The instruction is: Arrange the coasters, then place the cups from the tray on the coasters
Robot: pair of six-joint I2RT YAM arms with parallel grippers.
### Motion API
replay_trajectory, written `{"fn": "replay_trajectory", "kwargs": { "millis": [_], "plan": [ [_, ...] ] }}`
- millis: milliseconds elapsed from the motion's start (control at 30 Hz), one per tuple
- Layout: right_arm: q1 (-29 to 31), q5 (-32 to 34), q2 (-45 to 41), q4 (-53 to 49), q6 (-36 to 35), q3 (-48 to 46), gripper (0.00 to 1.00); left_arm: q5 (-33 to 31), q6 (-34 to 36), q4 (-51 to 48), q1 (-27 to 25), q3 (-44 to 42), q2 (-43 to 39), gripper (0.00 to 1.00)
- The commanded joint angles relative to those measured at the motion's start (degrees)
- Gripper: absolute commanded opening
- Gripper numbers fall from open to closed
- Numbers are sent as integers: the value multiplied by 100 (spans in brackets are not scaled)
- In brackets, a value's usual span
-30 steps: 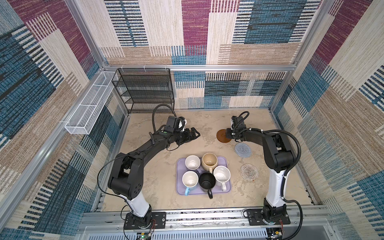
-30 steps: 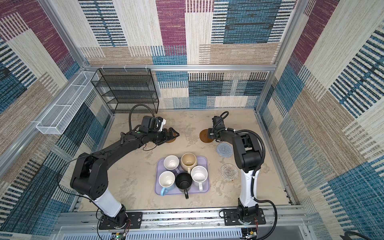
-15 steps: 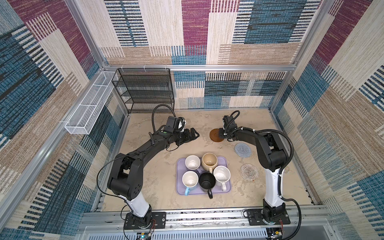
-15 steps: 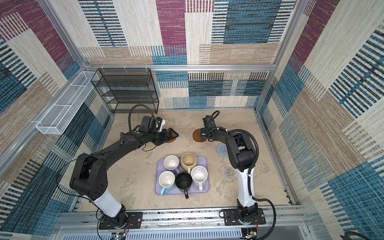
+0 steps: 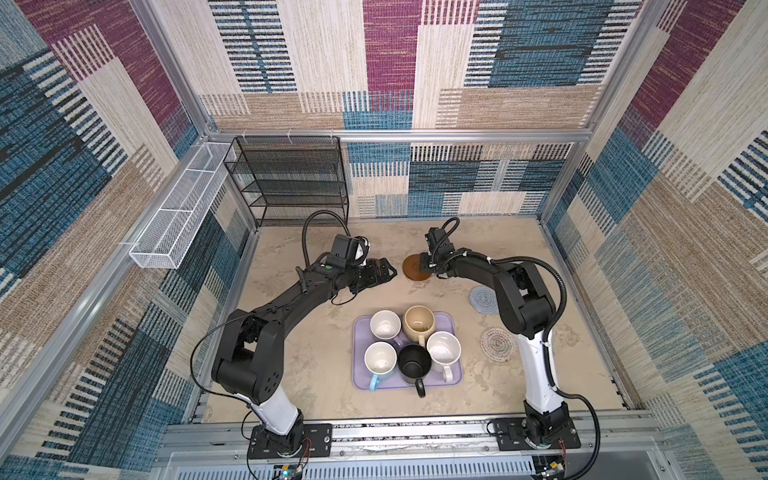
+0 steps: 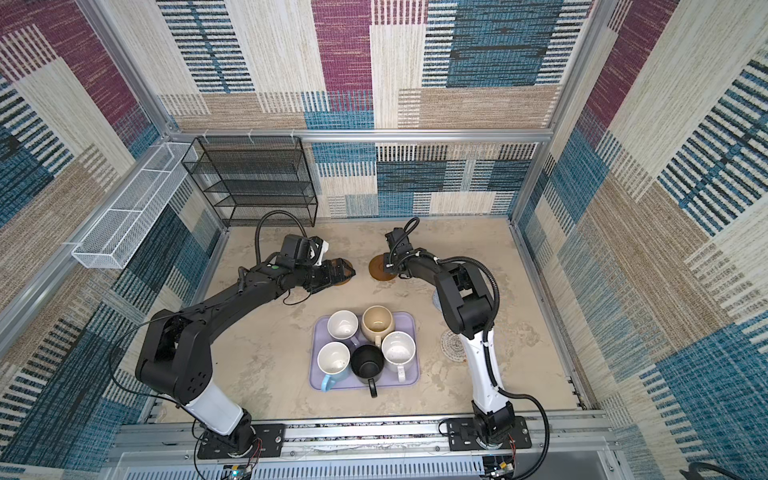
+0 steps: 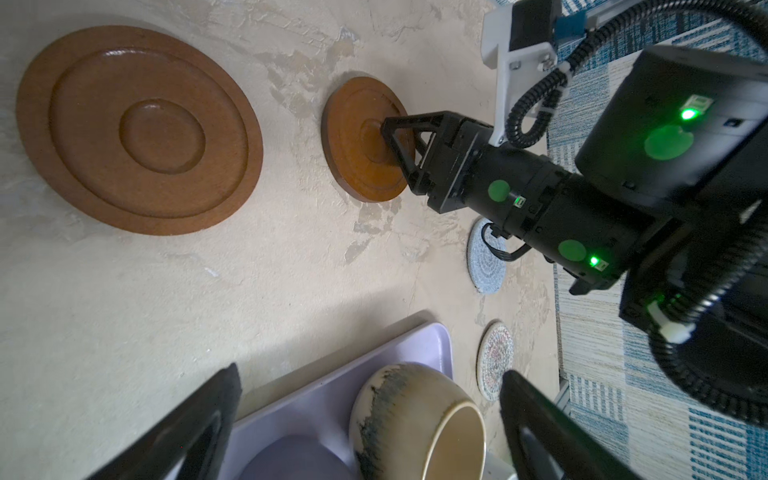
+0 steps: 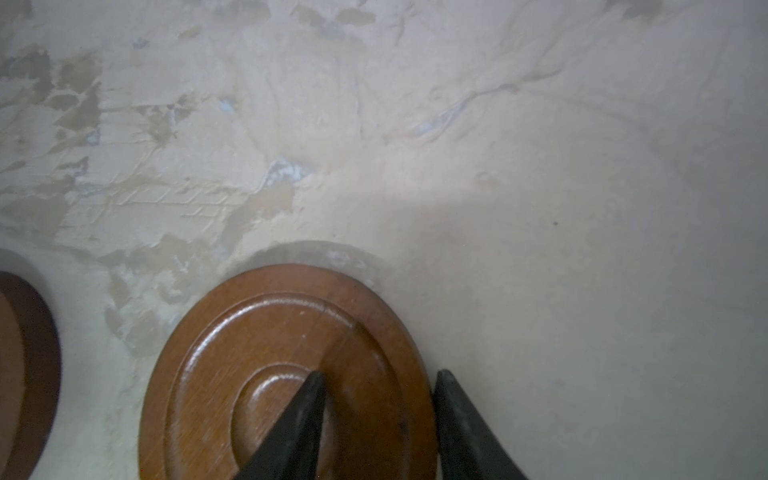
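We see the tray point(image 5: 455, 380) low in the middle of both top views with all five mugs packed on it. The lavender mug point(image 5: 385, 325) and beige mug point(image 5: 419, 322) are behind. The light blue mug point(image 5: 380, 358), black mug point(image 5: 413, 363) and speckled white mug point(image 5: 443, 348) are in front.

Right of the tray on the table point(image 5: 299, 374) lies the grey-blue coaster point(image 5: 482, 300), its right edge covered by the right arm's elbow. The whitish coaster point(image 5: 497, 344) lies below it. A black wire rack point(image 5: 291, 183) stands at the back left, and a white mesh basket point(image 5: 178, 216) hangs on the left wall.

Above the tray, two dark wood coasters lie flat and apart. The right-hand wood coaster point(image 8: 270, 332) sits under the right gripper point(image 8: 378, 374), whose arm stretches low and leftward. Its jaws stand part-way apart astride the rim, with one fingertip point(image 8: 307, 399) in the centre dish and the other just outside the edge. We cannot tell whether they pinch it.

The left-hand wood coaster point(image 7: 137, 129) is mostly hidden in the top views by the left gripper point(image 5: 388, 272). That gripper hangs over it on a long outstretched arm, jaws spread wide with nothing between them.
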Motion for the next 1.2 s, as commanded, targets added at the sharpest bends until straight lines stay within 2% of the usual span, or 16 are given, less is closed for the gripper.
{"fn": "replay_trajectory", "kwargs": {
  "millis": [0,267,633,700,733,800,833,1033,1167],
  "plan": [
    [87,-88,154,-655,157,157,46,-58,139,-2,-6,-24,-56,100],
    [97,-47,101,-660,154,181,48,-66,124,17,0,-120,-157,100],
    [96,-29,-535,-598,37,269,60,28,83,13,0,-169,-386,100],
    [97,-70,-892,-455,48,-3,63,112,96,-3,1,-199,-517,100],
    [95,-122,-1090,-366,67,-152,67,169,97,0,0,-226,-594,100],
    [101,-271,-1617,-138,93,-703,84,369,117,25,0,-293,-794,100],
    [98,-347,-1909,-34,110,-936,98,486,128,47,-4,-320,-881,100],
    [96,-399,-3696,226,311,-2435,100,423,271,-273,-274,-408,-1504,100],
    [95,-355,-4940,391,452,-3534,100,453,279,-385,-729,-391,-1763,98]
  ]
}}
